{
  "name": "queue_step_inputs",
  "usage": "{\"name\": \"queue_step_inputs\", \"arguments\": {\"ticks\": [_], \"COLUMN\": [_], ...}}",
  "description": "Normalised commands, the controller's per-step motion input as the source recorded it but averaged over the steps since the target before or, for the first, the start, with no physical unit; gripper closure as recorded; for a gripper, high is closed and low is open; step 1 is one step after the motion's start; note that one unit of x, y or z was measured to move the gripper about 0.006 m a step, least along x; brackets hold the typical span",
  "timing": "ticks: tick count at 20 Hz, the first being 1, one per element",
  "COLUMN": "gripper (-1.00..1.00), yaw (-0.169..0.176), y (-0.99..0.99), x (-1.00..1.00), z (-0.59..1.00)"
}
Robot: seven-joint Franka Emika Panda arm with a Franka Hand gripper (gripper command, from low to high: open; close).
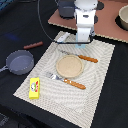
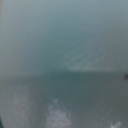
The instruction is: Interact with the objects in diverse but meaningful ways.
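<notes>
While the claw (image 1: 83,44) hangs low over the pale blue carton (image 1: 81,45), its opening cannot be told. Wrist view shows only blur; best to confirm grip before lifting.

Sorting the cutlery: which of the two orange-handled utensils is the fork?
The fork lies on the plate's side facing the yellow box; the knife lies beyond the plate.

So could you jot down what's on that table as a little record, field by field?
surface: striped placemat on a dark table
centre: round tan plate
cutlery: knife behind the plate, fork in front, both with orange handles
pan: dark grey frying pan off the mat, at the exterior view's left
box: yellow rectangular box at the mat's near corner
arm: white, gripper low over the mat's far edge
gripper state: cannot tell
wrist view: blurred blue-grey, nothing readable
</notes>
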Motion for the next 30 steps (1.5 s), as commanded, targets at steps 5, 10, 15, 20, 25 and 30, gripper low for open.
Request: {"name": "queue_step_inputs", "arguments": {"ticks": [5,10,15,20,25,30], "gripper": [1.0,1.0,1.0,1.0,1.0,1.0], "yaw": [0.0,0.0,0.0,0.0,0.001,0.008], "y": [-0.25,-0.76,-0.86,-0.88,-0.97,-0.94], "x": [-0.05,-0.15,-0.01,-0.03,-0.08,-0.09], "z": [0.55,1.0,0.86,0.6,-0.01,-0.18]}}
